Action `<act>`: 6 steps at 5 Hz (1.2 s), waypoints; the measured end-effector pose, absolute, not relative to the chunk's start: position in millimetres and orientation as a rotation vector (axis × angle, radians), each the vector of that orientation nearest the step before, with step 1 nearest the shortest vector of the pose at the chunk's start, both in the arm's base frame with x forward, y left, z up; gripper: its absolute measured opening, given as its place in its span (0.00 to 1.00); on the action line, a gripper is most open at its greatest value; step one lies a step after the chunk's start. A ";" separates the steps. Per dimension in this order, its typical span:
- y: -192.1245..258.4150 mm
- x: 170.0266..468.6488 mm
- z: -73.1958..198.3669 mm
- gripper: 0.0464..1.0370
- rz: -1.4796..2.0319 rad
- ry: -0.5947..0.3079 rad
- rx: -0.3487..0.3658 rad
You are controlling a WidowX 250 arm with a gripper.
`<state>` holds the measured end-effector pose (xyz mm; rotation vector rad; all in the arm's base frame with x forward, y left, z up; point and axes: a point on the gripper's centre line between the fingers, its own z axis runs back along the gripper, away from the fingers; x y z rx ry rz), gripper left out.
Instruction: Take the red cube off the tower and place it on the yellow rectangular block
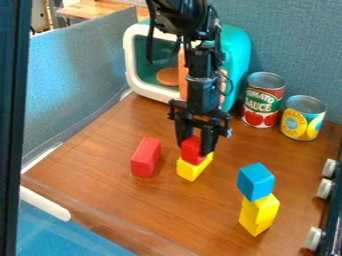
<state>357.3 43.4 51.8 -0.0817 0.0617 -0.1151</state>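
The gripper (pixel 194 146) hangs at mid-table, pointing down, with its fingers shut on the red cube (pixel 192 148), one on either side. Directly beneath the cube lies a yellow rectangular block (pixel 192 170), its top partly covered; the cube appears to touch it. To the right and nearer the front stands a tower of a blue cube (pixel 256 181) on a yellow block (pixel 258 215).
A red rectangular block (pixel 145 157) lies left of the gripper. Behind are a teal and white toy oven (pixel 237 50), a tomato sauce can (pixel 262 100) and a yellow can (pixel 302 118). White knobs (pixel 324 188) line the right edge.
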 end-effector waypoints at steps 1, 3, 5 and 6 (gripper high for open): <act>41.1 364.0 51.8 0.54 -0.122 0.055 -0.068; 43.8 366.0 50.5 0.54 -0.107 0.056 -0.063; 64.1 359.4 50.7 0.54 -0.062 0.062 -0.069; 64.5 357.4 51.4 0.54 -0.061 0.061 -0.067</act>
